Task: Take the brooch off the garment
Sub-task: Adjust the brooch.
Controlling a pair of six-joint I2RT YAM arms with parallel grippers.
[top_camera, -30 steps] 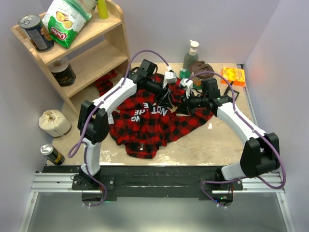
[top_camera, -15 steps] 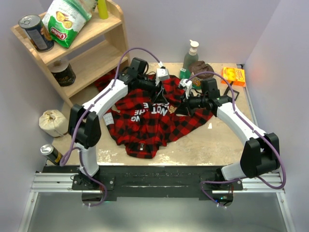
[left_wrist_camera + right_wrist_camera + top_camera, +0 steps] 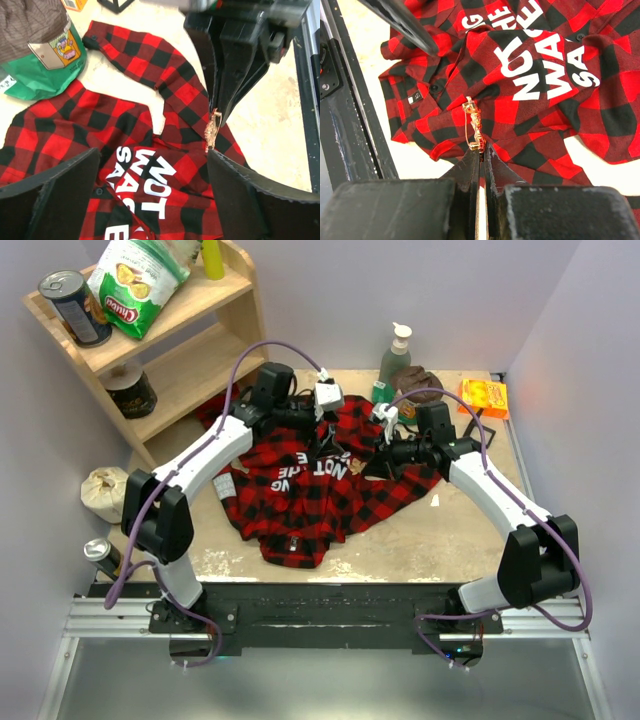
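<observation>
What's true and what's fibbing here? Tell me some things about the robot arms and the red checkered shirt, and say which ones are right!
1. The right gripper is pinching the brooch. True.
2. The left gripper is squeezed shut. False: its fingers stand wide apart and hold nothing.
3. The garment is plain blue. False: it is red-and-black plaid.
4. The garment has white letters. True.
5. The chip bag lies on the table beside the garment. False: it sits up on the top board of the wooden shelf.
</observation>
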